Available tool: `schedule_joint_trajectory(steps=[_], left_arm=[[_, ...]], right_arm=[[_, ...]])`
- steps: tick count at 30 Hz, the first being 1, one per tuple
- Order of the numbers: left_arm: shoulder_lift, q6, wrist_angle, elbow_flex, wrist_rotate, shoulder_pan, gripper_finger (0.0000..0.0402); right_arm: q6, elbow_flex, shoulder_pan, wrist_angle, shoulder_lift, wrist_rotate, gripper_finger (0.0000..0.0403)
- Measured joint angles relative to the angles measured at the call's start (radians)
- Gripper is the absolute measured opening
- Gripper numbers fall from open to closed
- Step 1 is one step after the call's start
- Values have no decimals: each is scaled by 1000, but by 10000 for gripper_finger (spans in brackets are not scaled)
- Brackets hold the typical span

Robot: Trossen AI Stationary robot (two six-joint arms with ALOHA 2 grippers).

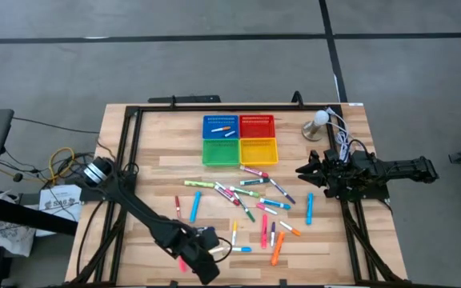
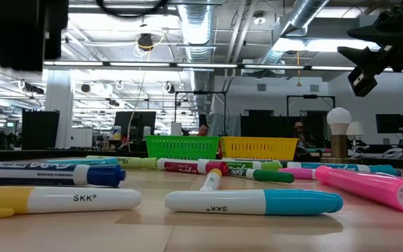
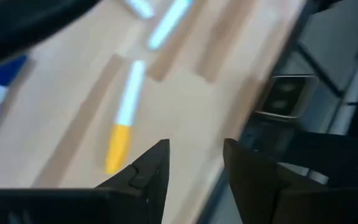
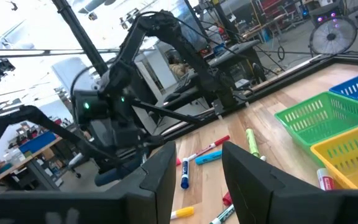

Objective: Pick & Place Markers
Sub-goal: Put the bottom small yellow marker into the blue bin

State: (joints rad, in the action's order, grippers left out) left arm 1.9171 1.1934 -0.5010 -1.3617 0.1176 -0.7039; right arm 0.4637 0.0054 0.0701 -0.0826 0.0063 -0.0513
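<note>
Many markers [image 1: 250, 200] in pink, blue, green, orange and yellow lie flat and scattered across the middle of the wooden table. Two more lie in the blue basket [image 1: 220, 126]. My left gripper [image 1: 210, 262] hangs open over the table's near edge, left of centre. A white marker with a yellow cap [image 3: 124, 121] lies just beyond its fingertips [image 3: 194, 152], and nothing is between the fingers. A pink marker [image 1: 182, 262] lies beside it. My right gripper [image 1: 301, 170] waits open at the table's right side, pointing level across the table [image 4: 194, 158].
Blue, red [image 1: 257, 126], green [image 1: 221, 151] and yellow [image 1: 258, 150] mesh baskets stand in a square at the far middle. A white ball lamp on a metal base [image 1: 318, 124] stands at the far right. Black rails [image 1: 126, 160] run along the table's edges. A person [image 2: 203, 129] sits in the room behind.
</note>
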Motion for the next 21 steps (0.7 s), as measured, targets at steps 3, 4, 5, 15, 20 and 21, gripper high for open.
schedule_joint_trajectory(steps=[3,4,5,15,20,21], left_arm=[[29,-3,-2,0,-7,14,150],[36,-6,-4,0,-6,19,150],[42,-8,-4,0,-6,26,150],[55,-80,-7,-1,5,43,150],[81,-102,-18,0,12,44,150],[90,-109,-16,0,11,44,150]], right_arm=[[0,0,0,0,0,0,120],[0,0,0,0,0,0,120],[0,0,0,0,0,0,120],[0,0,0,0,0,0,120],[0,0,0,0,0,0,120],[0,0,0,1,0,0,120]])
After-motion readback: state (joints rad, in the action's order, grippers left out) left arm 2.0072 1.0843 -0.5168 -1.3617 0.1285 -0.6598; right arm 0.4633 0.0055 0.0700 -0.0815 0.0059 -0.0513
